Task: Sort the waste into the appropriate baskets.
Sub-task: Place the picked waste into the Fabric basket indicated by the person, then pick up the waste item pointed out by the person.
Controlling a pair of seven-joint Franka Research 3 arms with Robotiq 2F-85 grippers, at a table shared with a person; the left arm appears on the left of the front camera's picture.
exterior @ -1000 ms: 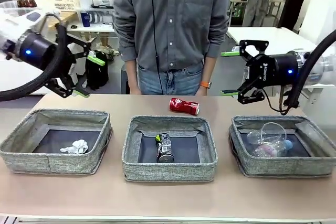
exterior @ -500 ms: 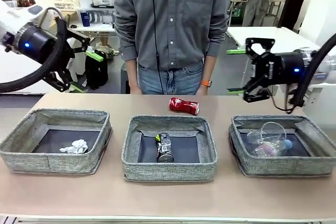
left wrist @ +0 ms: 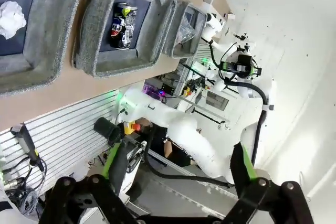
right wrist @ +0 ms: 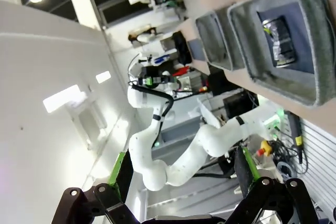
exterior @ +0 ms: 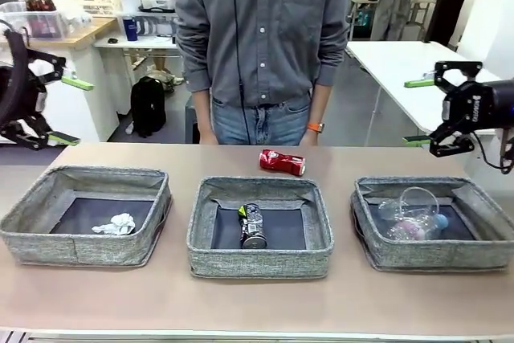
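Note:
The red crushed can (exterior: 282, 162) lies on the table just beyond the middle basket (exterior: 259, 263), in front of the person. A dark crushed can (exterior: 252, 226) lies in that middle basket; it also shows in the left wrist view as the dark can (left wrist: 121, 20) and in the right wrist view as the dark can (right wrist: 278, 39). Crumpled white paper (exterior: 115, 224) lies in the left basket (exterior: 76, 251). A clear cup and a bottle (exterior: 414, 216) rest in the right basket (exterior: 438, 258). My left gripper (exterior: 71, 112) hangs open at the far left edge, my right gripper (exterior: 418, 112) open at the far right. Both are empty and above the table.
A person in a grey shirt (exterior: 257, 38) stands at the far side, close behind the red can. The front strip of the table (exterior: 257, 303) is bare. In the left wrist view the paper (left wrist: 10, 17) and the far right arm (left wrist: 240, 66) show.
Both arms have swung outward, the left gripper toward the picture's left edge and the right gripper toward the right edge. Jaws stayed open. The waste has not moved.

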